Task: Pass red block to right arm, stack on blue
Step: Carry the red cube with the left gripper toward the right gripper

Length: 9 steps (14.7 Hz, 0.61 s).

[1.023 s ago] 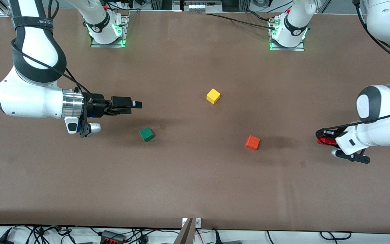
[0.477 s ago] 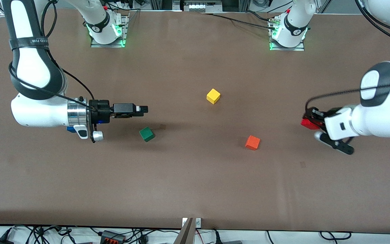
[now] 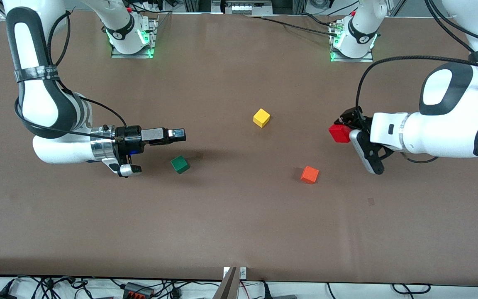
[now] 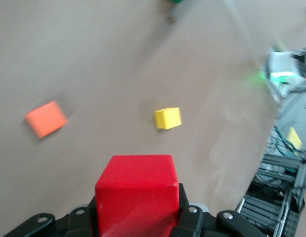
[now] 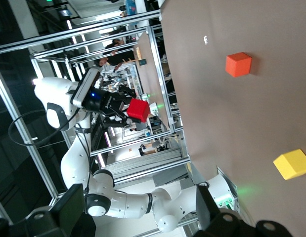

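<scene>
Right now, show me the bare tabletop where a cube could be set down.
Bare strip nearer the camera than the green cube and orange cube. Also bare between the yellow cube and the arm bases. The middle is crowded: right gripper, left gripper with red block.

Red block (image 3: 339,133) (airborne) in jaws.

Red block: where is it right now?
The red block is clamped in the left gripper, up in the air toward the left arm's end of the table, above the orange block.

Cube (image 3: 261,117) mid-table; second cube (image 3: 309,175) nearer camera, toward left arm's end; third (image 3: 179,164) toward right arm's end.
</scene>
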{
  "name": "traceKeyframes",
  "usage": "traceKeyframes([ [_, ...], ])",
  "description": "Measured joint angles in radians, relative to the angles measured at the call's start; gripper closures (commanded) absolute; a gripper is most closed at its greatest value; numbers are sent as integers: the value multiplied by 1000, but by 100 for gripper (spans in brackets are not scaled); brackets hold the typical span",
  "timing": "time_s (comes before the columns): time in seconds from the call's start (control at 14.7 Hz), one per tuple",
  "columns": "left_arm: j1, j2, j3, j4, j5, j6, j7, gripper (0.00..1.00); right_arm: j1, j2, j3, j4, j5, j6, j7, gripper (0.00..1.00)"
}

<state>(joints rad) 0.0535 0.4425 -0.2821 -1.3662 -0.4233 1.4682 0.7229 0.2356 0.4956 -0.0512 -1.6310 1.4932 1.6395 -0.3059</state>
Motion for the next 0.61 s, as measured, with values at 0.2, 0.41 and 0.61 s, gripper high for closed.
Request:
traceKeyframes([
  [0.2,-9,23,-16,-8,-183,2,224,86,0,33,0,0,56,-20,-60,0],
  [0.41,-11,47,-21,-11,-359,65,508,90,0,53,0,0,121,-53,-67,0],
  [0.61,-7,48,-24,-44,-522,150,737,91,0,64,0,0,134,-82,-62,0],
])
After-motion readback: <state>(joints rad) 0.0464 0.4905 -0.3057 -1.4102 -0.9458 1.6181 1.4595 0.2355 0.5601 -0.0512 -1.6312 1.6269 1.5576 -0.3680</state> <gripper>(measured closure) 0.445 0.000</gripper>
